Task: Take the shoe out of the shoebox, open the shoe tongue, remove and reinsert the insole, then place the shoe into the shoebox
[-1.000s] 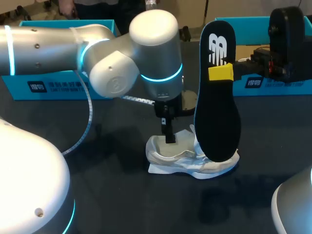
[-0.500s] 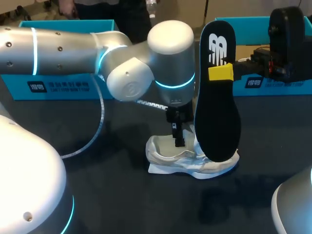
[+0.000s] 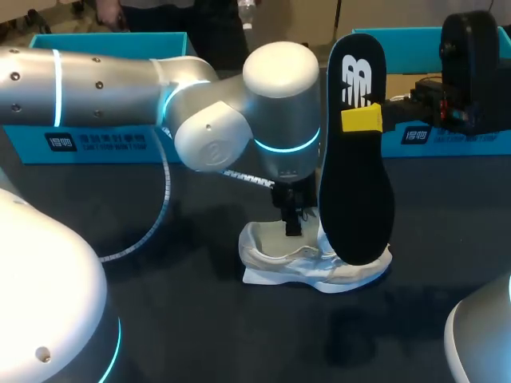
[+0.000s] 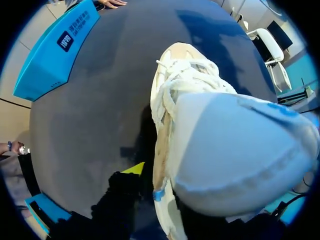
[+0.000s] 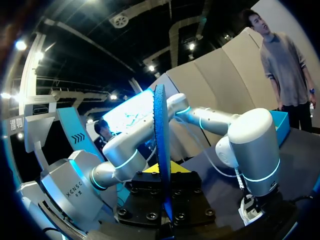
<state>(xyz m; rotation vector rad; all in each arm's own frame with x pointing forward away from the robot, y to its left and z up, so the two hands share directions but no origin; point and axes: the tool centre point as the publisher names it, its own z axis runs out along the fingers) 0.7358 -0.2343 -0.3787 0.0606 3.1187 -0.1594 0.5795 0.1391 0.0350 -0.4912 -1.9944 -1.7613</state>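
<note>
A white shoe (image 3: 313, 259) lies on the dark table, toe toward my right. My left arm reaches across from the left, and its gripper (image 3: 294, 222) is lowered into the shoe's opening. In the left wrist view the shoe (image 4: 200, 95) fills the space ahead, and the left gripper (image 4: 152, 175) sits at its side wall near the collar. My right gripper (image 3: 361, 120) is shut on the black insole (image 3: 357, 199), held upright with its lower end just above the shoe. The right wrist view shows the insole (image 5: 161, 140) edge-on inside the right gripper (image 5: 162, 177).
One blue shoebox (image 3: 88, 140) stands at the back left, partly behind my left arm, and shows again as the shoebox (image 4: 52, 55) beyond the shoe. A second blue box (image 3: 431, 136) stands at the back right. A grey cable (image 3: 156, 211) hangs from the left arm.
My left arm has swung to the right, carrying its gripper along the shoe's opening toward the insole. The right arm and the insole have not moved.
</note>
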